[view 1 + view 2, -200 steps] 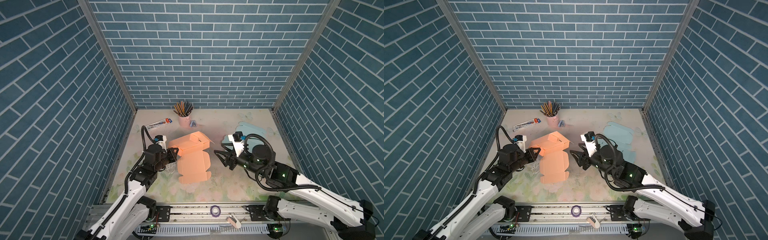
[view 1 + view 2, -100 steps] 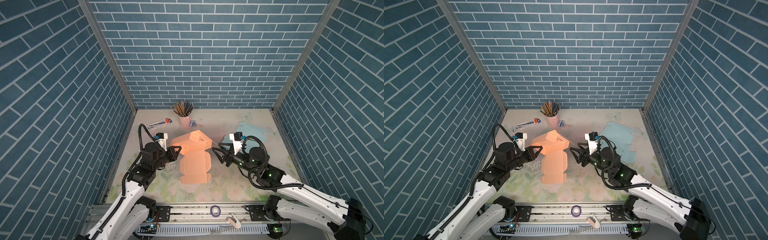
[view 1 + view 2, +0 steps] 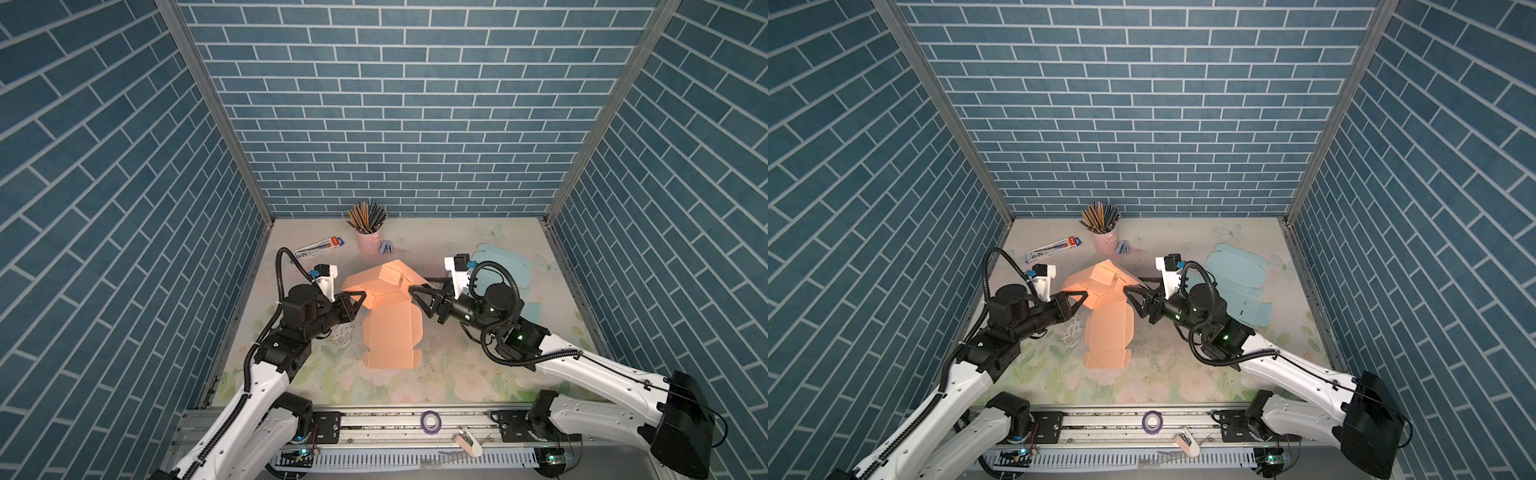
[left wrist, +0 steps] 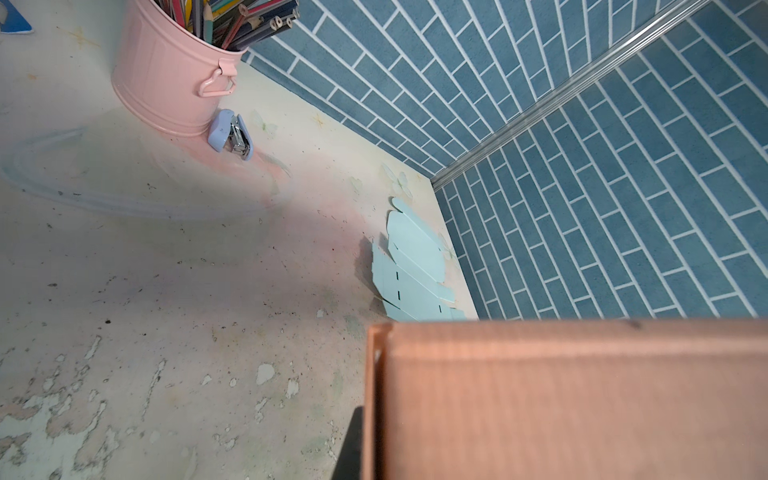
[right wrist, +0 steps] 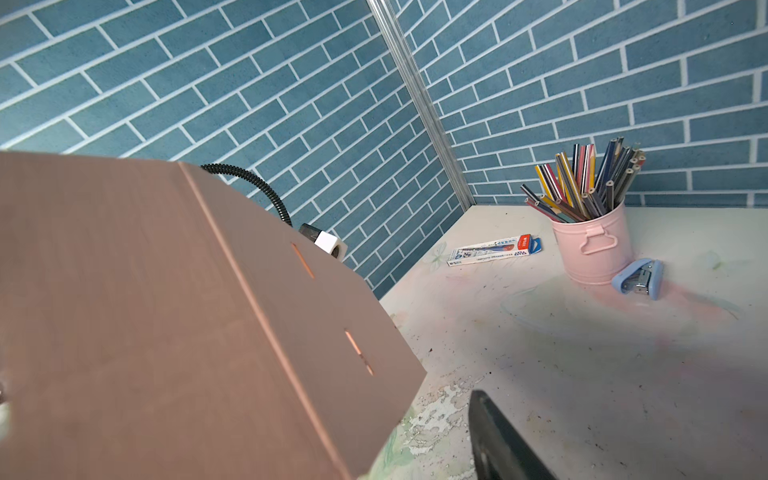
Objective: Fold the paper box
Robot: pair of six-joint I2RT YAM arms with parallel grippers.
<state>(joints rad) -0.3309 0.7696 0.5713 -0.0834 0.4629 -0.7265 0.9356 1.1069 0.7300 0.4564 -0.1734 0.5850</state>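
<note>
Right wrist — carton [image 5: 494,250] txt illegible beyond paper box [image 5: 166,311].

Bright, even light; sharp top views.
Soft shadows fall on the counter [image 4: 166,291]; the close box [image 4: 561,395] looks soft in both wrist views.

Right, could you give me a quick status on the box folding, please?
Left gripper shut on orange paper box, left edge. Right gripper open beside its right flap. Back half raised, front panels flat. Pencil cup well behind, apart.
</note>
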